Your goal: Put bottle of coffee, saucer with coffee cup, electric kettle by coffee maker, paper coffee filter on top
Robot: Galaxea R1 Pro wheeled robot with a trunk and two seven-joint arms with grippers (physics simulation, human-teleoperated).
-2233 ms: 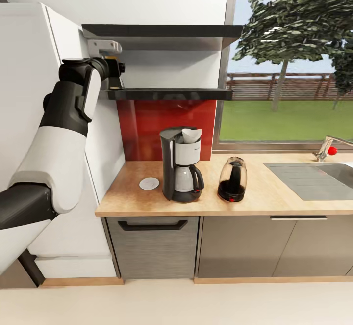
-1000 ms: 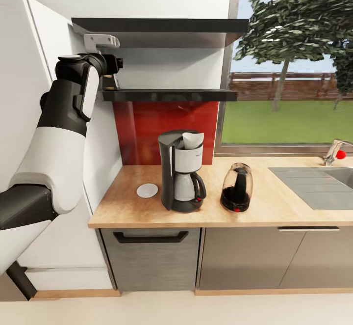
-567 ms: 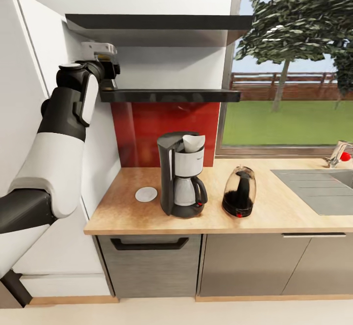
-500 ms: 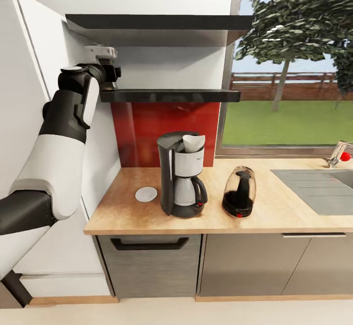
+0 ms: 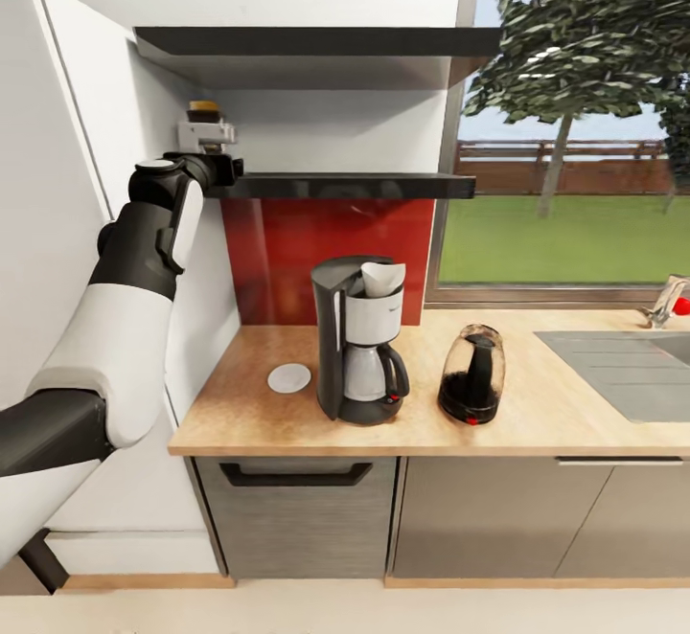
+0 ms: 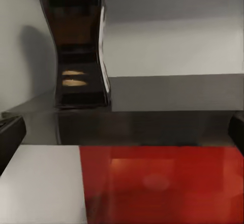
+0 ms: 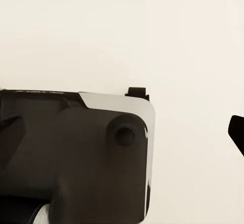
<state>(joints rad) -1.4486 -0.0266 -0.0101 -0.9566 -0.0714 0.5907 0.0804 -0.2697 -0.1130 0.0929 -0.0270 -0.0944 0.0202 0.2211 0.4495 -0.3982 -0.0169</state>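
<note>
Since half a second ago my left arm has dropped: the left gripper (image 5: 222,167) now sits at the edge of the kitchen shelf (image 5: 345,185) rather than above it, and the yellow-orange cap of the bottle of coffee (image 5: 203,113) shows over the wrist. The head camera has shifted a little too, so the whole scene has slid slightly.

Largest first: the wooden countertop (image 5: 537,414) runs under the window, with the sink basin (image 5: 623,366) at its far right. On it stands the coffee maker (image 5: 356,339), upright, with the paper coffee filter (image 5: 383,278) sitting in its top. Just right of it, apart, is the electric kettle (image 5: 472,374). Left of the machine, apart from it, the saucer (image 5: 288,378) lies flat and bare.

My left wrist camera looks along the shelf (image 6: 152,97); the dark bottle (image 6: 81,51) stands upright on it, ahead of the fingers (image 6: 11,132), which are spread wide at both edges of the view and touch nothing. The bottle is not between them.

My right wrist camera shows a dark and white robot part (image 7: 76,158) against a pale surface, and two dark fingertips, one at each edge of the view; that gripper stands open.
</note>
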